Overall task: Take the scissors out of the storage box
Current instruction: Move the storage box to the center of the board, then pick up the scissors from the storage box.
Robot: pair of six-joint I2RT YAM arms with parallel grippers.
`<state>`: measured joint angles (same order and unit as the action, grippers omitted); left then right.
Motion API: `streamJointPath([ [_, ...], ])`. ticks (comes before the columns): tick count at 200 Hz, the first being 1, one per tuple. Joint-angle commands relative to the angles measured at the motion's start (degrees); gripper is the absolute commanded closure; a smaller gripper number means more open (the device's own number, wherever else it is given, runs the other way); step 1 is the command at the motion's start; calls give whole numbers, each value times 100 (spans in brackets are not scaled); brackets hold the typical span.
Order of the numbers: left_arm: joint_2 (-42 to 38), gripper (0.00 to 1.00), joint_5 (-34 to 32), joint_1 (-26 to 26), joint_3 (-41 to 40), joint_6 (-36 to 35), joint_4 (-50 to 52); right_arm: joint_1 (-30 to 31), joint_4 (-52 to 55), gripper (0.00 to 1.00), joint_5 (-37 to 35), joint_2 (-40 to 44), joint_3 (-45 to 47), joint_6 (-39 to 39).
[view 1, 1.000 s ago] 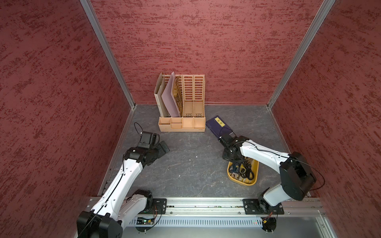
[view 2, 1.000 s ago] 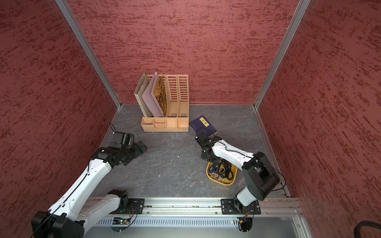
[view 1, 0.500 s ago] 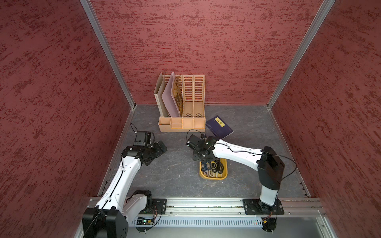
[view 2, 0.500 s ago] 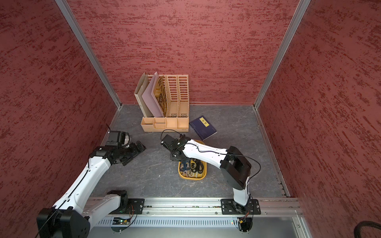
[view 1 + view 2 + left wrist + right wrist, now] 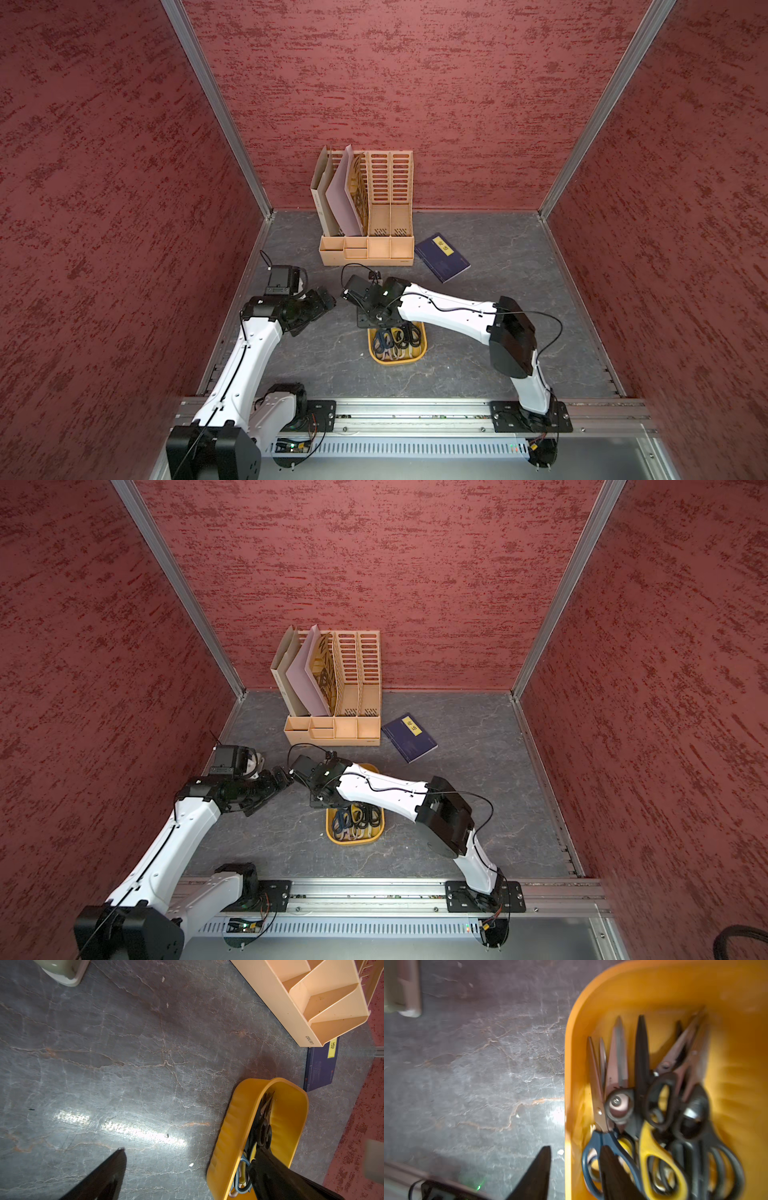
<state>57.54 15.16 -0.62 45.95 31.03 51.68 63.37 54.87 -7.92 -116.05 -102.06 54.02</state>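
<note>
The right gripper (image 5: 576, 1149) is seen parted, with the side wall of the storage box (image 5: 571, 1059) between its fingers. The scissors (image 5: 641, 1088) are piled inside the box, and one finger is held over a blue-handled pair. The left gripper (image 5: 190, 1150) is spread wide, with the box beside one finger.

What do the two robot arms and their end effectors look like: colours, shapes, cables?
Both the left arm and right arm have white shells with black joints; a thin black cable runs along each. The left end effector and right end effector have black, tapered fingers.
</note>
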Motion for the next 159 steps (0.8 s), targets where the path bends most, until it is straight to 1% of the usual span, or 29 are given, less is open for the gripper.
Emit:
streamJointPath([
  [1,116,0,400,27,29,-22,-110,-33,263,49,-242,715,392,-233],
  [19,254,0,635,24,20,106,-232,-53,291,49,-215,1099,831,-363],
  [35,335,0,732,-31,9,222,-335,-58,285,51,-43,1291,1104,-492],
  [44,373,0,726,-72,1,267,-381,-57,287,54,0,1342,1212,-528],
  [57,403,0,722,-147,-23,330,-421,-60,266,62,0,1356,1303,-598],
  [90,427,0,634,-315,-72,433,-452,-55,304,67,-3,1012,1087,-833],
  [127,314,0,535,-362,-160,490,-357,-53,678,70,-50,462,661,-1078],
  [159,143,0,420,-360,-258,515,-229,-54,772,71,-64,347,673,-1172],
])
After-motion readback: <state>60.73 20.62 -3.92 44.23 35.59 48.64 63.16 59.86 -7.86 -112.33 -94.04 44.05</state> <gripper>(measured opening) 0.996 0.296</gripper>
